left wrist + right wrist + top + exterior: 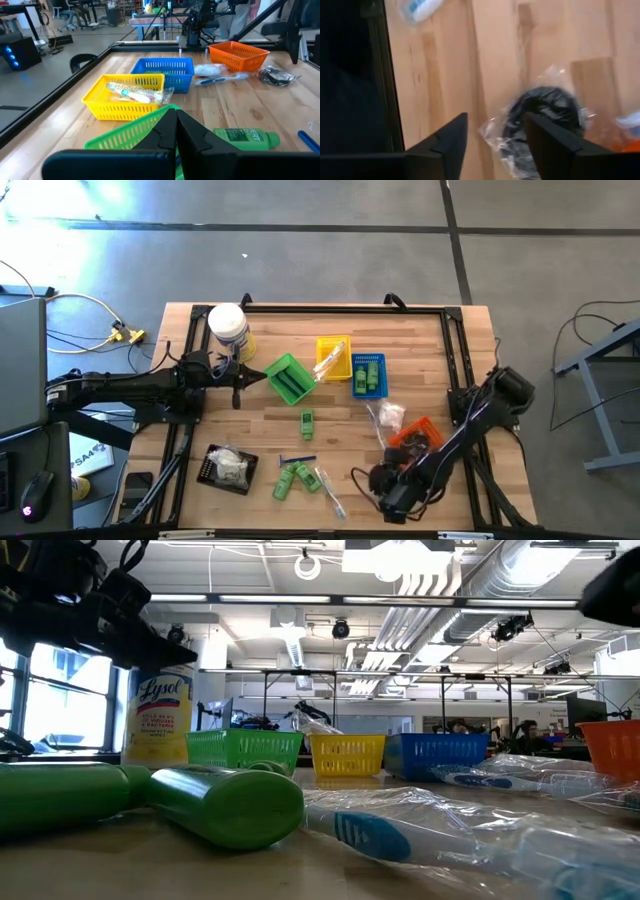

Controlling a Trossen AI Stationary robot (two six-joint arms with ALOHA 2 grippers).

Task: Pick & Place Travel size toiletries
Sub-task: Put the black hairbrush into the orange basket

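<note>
Right end effector [383, 498], seen from above, sits at the surface's [340, 420] near right edge, beside an orange basket [418, 434]. Left end effector [238, 372] rests closed by a green basket [288, 378]. Right wrist view: fingers parted above a dark bagged toiletry [545, 117].

Three baskets [330, 360] side by side mid-table, jar [229, 326] left, tray [213, 470] near front-left

Overhead room lights lit everything evenly; glare washed the floor [60, 200] far left, and the right wrist view was blurred.
</note>
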